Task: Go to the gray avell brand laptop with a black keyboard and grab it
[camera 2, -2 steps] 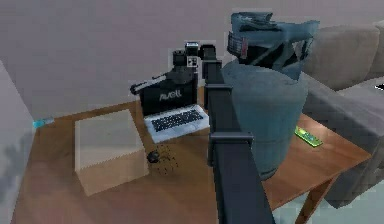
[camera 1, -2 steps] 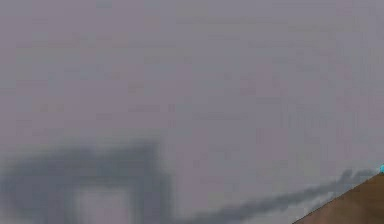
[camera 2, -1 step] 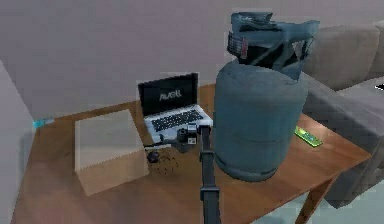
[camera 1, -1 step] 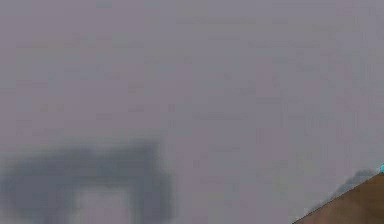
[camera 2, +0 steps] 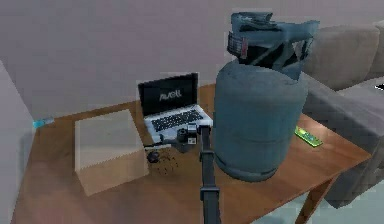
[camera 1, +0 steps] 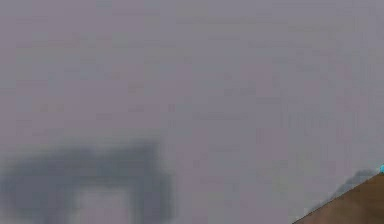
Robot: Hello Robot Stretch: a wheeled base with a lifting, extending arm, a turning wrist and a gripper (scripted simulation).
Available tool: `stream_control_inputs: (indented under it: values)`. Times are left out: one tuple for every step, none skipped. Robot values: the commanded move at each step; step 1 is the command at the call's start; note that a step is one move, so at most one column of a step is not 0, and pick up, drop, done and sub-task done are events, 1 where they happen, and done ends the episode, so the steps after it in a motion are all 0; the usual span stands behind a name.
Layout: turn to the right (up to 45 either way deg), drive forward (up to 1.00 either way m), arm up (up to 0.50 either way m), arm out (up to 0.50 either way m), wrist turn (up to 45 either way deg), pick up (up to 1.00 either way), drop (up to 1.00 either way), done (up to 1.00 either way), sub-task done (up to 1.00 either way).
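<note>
The laptop (camera 2: 172, 108) stands on a wooden table (camera 2: 60, 175) in the arm side view, lid up, with a dark screen and a grey deck with black keys. My arm (camera 2: 209, 185) rises from the bottom edge across the table. The gripper (camera 2: 180, 143) lies at the laptop's front edge, just below the keyboard. With the laptop resting on the table right behind it, I cannot tell whether the gripper holds anything or touches it.
A big blue-grey gas cylinder (camera 2: 258, 110) stands right of the arm, close to the laptop. A cardboard box (camera 2: 108, 150) sits left of it. A flat green thing (camera 2: 308, 137) lies near a grey sofa (camera 2: 350, 90). A grey wall (camera 1: 190, 80) and a table corner (camera 1: 352, 205) lie ahead.
</note>
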Motion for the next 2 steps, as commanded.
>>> stream_control_inputs:
  values:
    - [0.0, 0.0, 0.1, 0.0, 0.0, 0.0, 0.0, 0.0, 0.0]
    - [0.0, 0.0, 0.0, 0.0, 0.0, 0.0, 0.0, 1.0, 0.0]
